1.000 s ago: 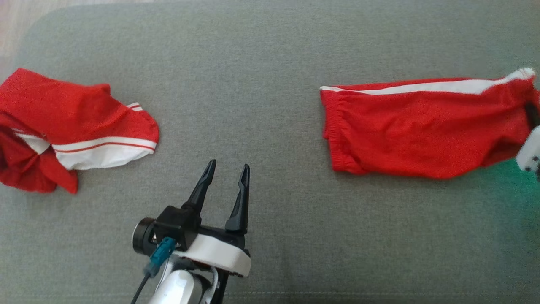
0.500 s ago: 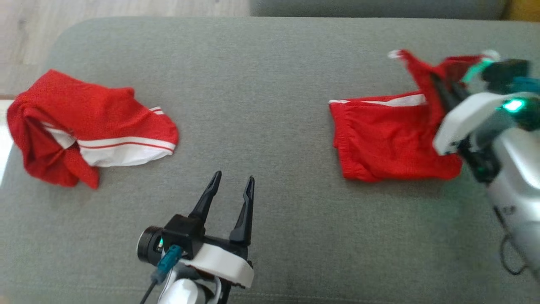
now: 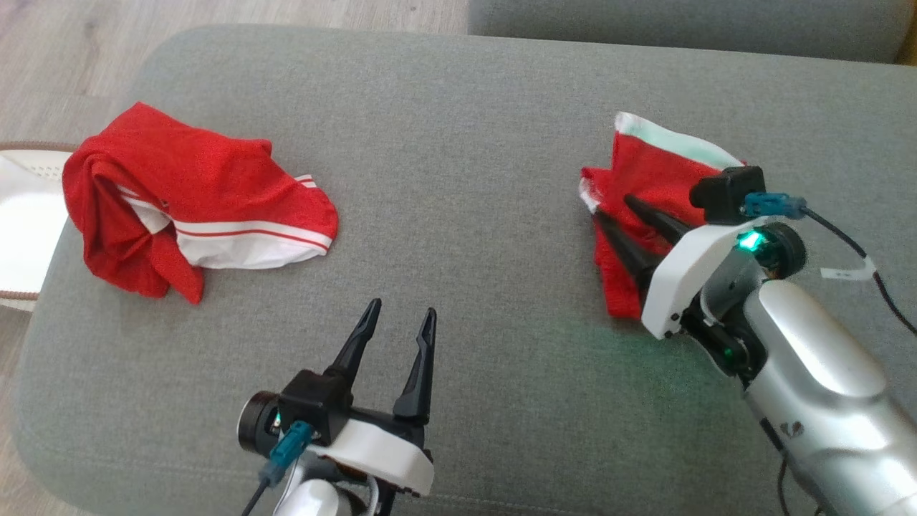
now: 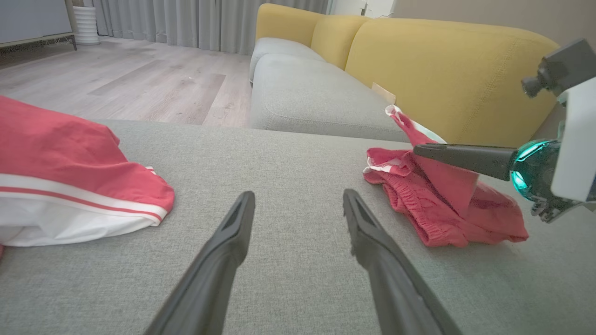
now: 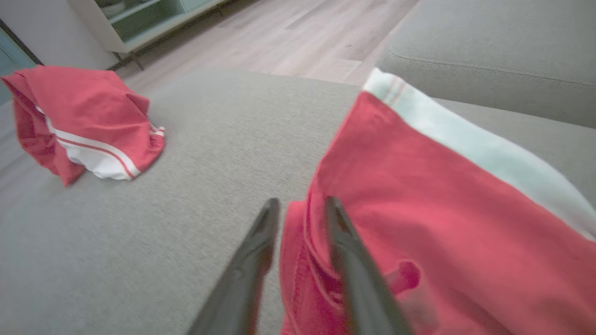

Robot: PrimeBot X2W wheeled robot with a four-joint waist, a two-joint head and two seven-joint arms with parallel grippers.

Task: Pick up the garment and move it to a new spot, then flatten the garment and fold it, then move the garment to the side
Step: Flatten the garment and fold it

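Since the fold looks only half laid, I'd smooth it flat and square the edges before folding again. At 9 o'clock a white perforated thing (image 3: 21,215), maybe a basket, hides its contents. A crumpled red-and-white garment (image 3: 193,201) lies at 10 on the grey cushion (image 3: 458,143). My left hand (image 3: 402,306) hovers at 6, wide open and empty. At 2, the red shorts (image 3: 645,161) lie doubled under my right hand (image 3: 611,204), whose fingers are slightly parted, gripping nothing I can see.

red garment (image 5: 419,195) under right hand (image 5: 302,203), grey sofa (image 5: 177,214)
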